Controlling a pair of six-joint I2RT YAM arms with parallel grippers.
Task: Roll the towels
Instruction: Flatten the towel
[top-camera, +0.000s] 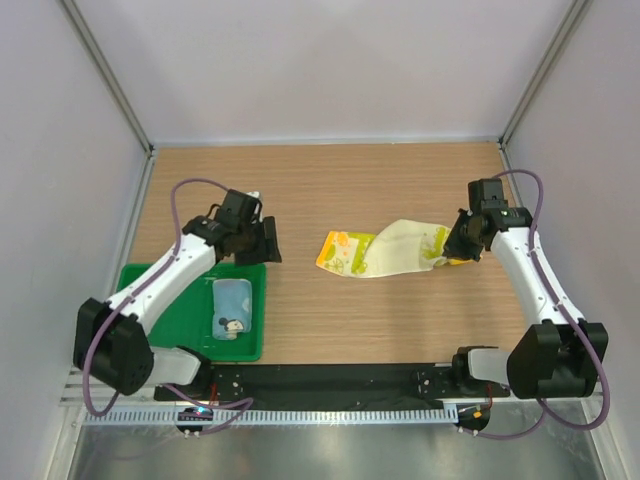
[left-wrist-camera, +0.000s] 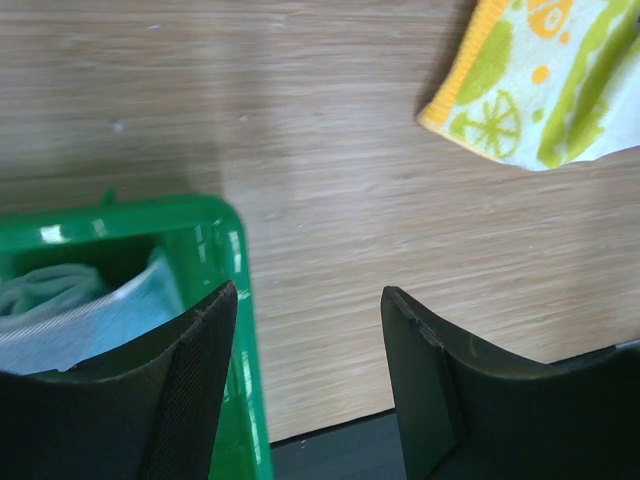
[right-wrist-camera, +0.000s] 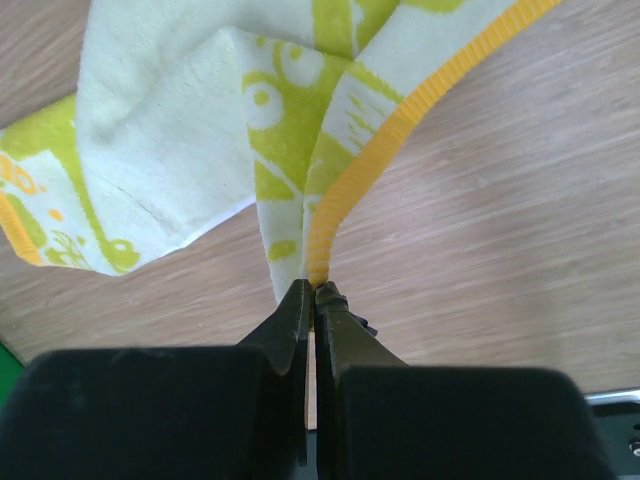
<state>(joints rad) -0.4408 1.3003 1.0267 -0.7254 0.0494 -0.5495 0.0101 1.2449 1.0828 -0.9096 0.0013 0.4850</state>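
While the left gripper (left-wrist-camera: 307, 295) stands apart, the right gripper (right-wrist-camera: 313, 290) pinches the yellow-cream towel (right-wrist-camera: 170, 130).

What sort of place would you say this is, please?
Probably a robotics lab test cell: a wooden tabletop boxed in by plain white walls, a left arm and right arm bolted at its near edge, with a yellow-cream towel and green tray as props.

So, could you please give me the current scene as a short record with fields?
yellow-cream towel: crumpled on the wooden table, orange-trimmed edge pinched
right fingers: shut on the yellow-cream towel's edge
light blue towel: bundled compactly inside the green tray
left fingers: open, holding nothing, over the green tray's corner
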